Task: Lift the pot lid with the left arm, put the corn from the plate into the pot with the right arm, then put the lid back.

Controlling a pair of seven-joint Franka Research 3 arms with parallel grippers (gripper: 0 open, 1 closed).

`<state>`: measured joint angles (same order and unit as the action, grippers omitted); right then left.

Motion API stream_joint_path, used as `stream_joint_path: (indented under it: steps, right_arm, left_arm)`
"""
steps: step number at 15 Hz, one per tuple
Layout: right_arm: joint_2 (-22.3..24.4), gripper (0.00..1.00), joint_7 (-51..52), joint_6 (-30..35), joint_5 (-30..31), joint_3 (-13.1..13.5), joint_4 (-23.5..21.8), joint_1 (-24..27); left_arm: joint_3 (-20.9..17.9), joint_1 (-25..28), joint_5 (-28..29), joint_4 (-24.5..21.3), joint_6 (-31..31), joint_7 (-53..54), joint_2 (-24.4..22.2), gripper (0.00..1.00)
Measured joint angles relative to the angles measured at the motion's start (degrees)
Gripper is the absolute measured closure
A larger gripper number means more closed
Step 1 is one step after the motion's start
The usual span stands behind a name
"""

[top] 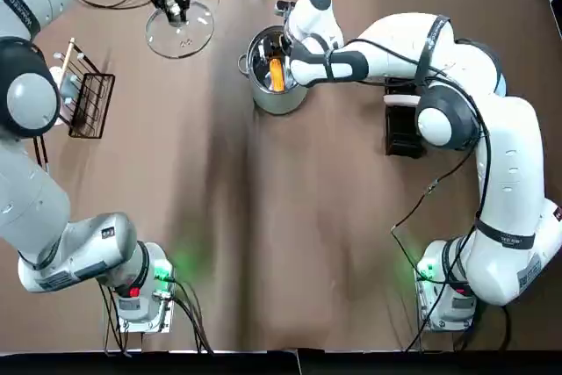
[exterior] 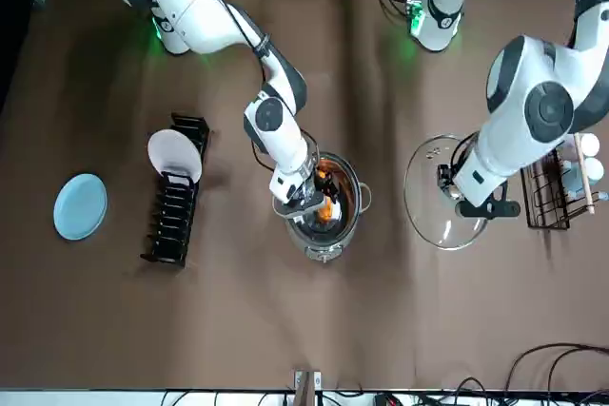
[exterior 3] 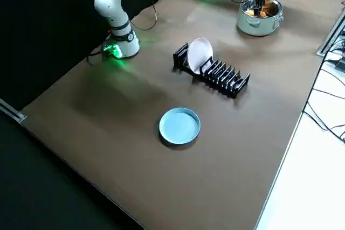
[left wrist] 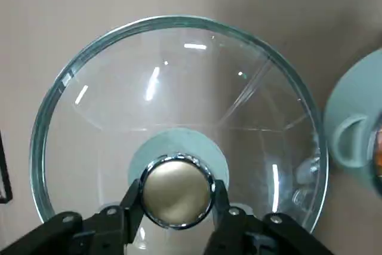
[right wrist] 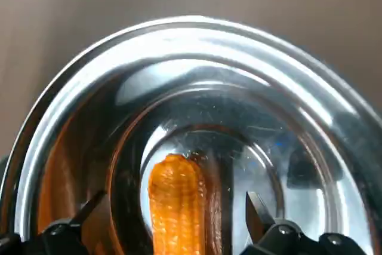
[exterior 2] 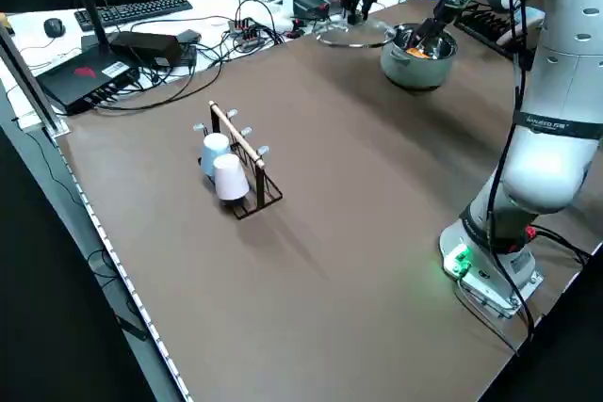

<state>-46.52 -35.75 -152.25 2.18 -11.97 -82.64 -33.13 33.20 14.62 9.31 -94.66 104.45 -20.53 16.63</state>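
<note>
The steel pot (top: 263,98) stands uncovered at the far middle of the table. An orange corn cob (right wrist: 177,198) lies inside it, also visible from overhead as corn (top: 277,75). My right gripper (right wrist: 174,208) is lowered into the pot and open, a finger (right wrist: 255,209) on either side of the cob with gaps between. The glass lid (left wrist: 179,88) is off to the pot's left, held up above the table. My left gripper (left wrist: 177,198) is shut on its metal knob (left wrist: 177,186). The blue plate (exterior: 80,206) lies bare.
A black dish rack (exterior: 176,199) holding one white plate stands between the pot and the blue plate. A wire cup rack (top: 88,98) with cups is at the left edge. Cables and a keyboard lie beyond the table's far edge.
</note>
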Motion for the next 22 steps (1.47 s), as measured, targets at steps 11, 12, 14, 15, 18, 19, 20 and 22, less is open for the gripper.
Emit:
stream_joint_path:
  steps: [11, 12, 14, 15, 18, 19, 20, 22]
  right_arm:
    - [7.8, 0.0, -0.2, 14.9, -1.2, 0.0, 3.1, 4.2]
    - [9.5, 0.0, -0.2, 17.8, -1.2, 0.0, 3.1, 5.5]
    - [12.8, 0.0, 1.0, 23.4, -1.2, 0.0, 3.1, 8.6]
    - [15.8, 0.0, 5.3, 30.3, -1.2, 0.0, 3.1, 11.7]
    - [20.0, 0.0, 14.1, 39.4, -1.2, 0.0, 3.1, 16.6]
    - [21.2, 0.0, 17.1, 41.9, -1.2, 0.0, 3.1, 18.3]
    - [22.5, 0.0, 20.3, 44.8, -1.2, 0.0, 3.1, 20.0]
    - [24.9, 0.0, 27.0, 50.6, -1.2, 0.0, 3.1, 23.8]
  left_arm:
    - [2.4, -13.6, 10.9, 0.4, 12.4, -29.2, 2.5, 0.5]
    - [2.4, -14.6, 12.3, 0.3, 12.8, -30.9, 3.4, 0.5]
    - [2.3, -16.2, 13.4, 0.3, 13.5, -31.9, 5.2, 0.5]
    - [1.9, -18.5, 13.6, 0.3, 14.7, -32.8, 6.6, 0.5]
    - [1.1, -22.3, 13.6, 1.6, 18.2, -33.5, 9.4, 0.5]
    - [0.4, -24.0, 13.6, 2.8, 18.7, -33.7, 10.6, 0.5]
    - [-0.9, -26.2, 13.6, 4.1, 19.0, -33.9, 11.7, 0.5]
    - [-6.2, -32.4, 13.6, 6.0, 20.4, -36.0, 13.3, 0.5]
